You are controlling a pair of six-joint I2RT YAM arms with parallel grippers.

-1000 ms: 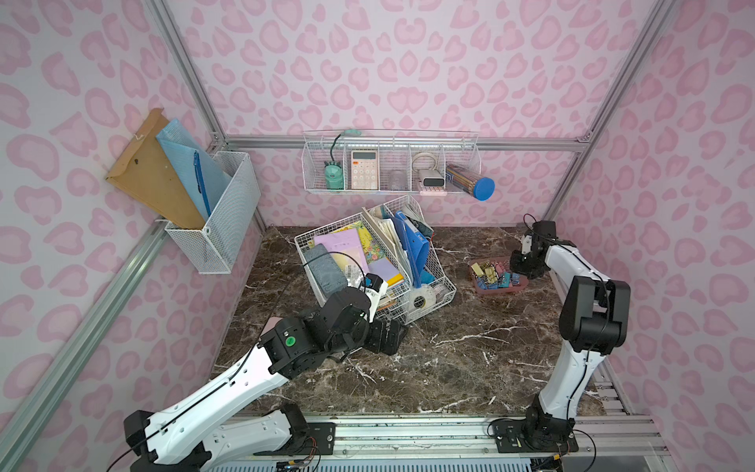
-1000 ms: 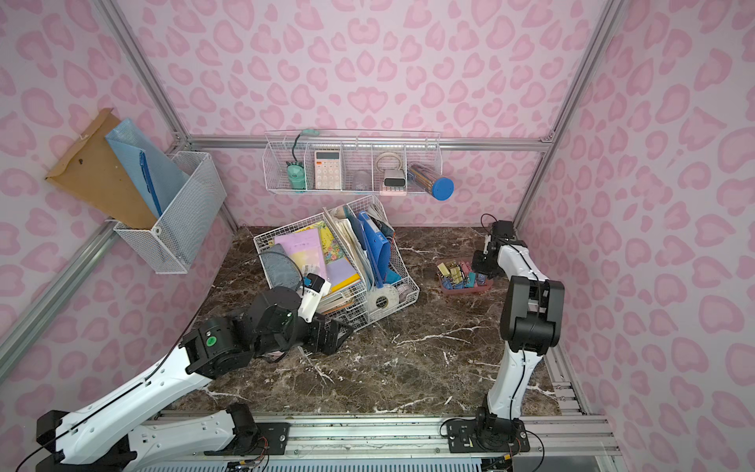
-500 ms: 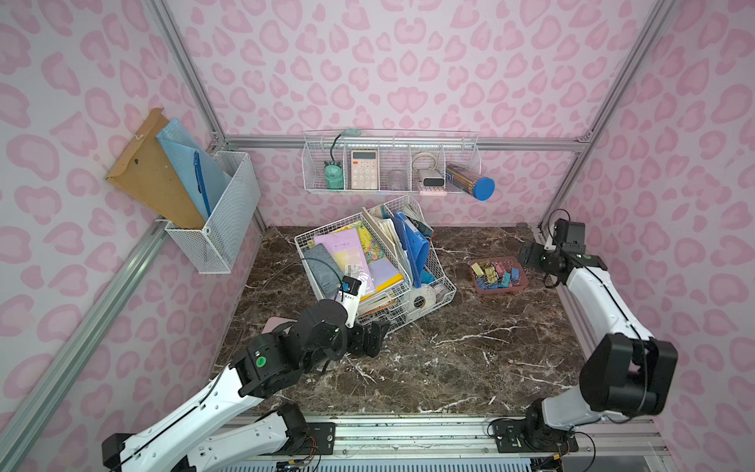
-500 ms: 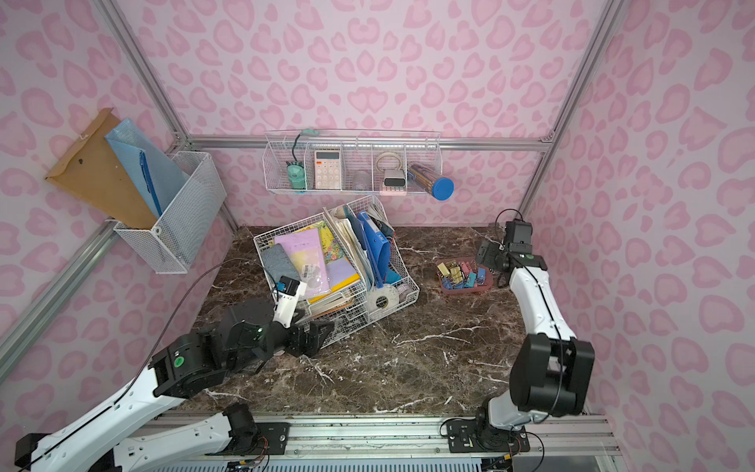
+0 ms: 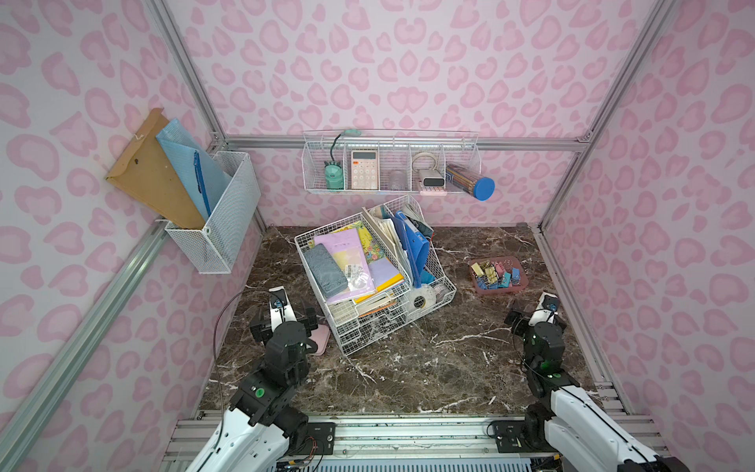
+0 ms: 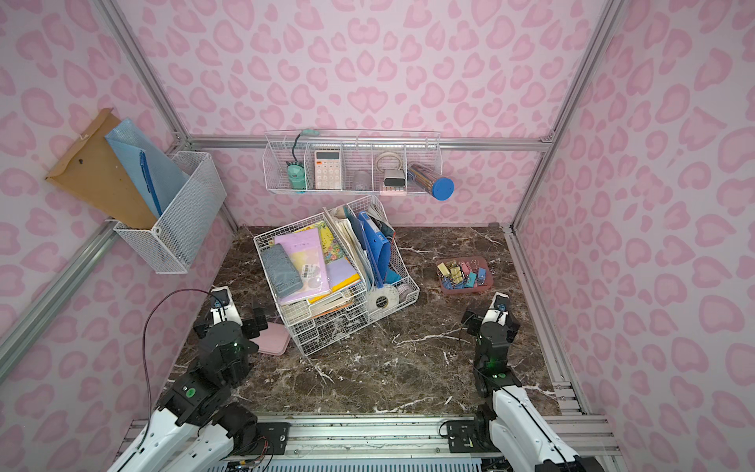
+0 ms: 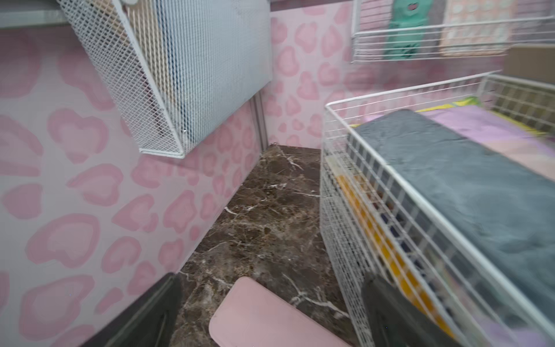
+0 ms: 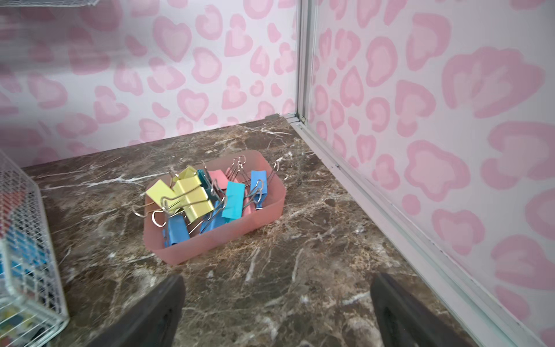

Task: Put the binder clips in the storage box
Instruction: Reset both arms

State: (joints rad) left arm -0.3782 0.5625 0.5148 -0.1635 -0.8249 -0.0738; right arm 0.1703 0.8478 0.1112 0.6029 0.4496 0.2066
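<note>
Binder clips (image 8: 207, 198) of pastel-coloured folded metal lie heaped inside the shallow dusty-pink plastic storage box (image 8: 228, 237), ahead of the right gripper (image 8: 277, 281), whose jaws gape empty; the left gripper (image 7: 271, 278), blurred, seems likewise spread wide.

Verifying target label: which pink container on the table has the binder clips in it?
The storage box near the right hand, an open tray holding the binder clips; the flat pale case shows none.
</note>
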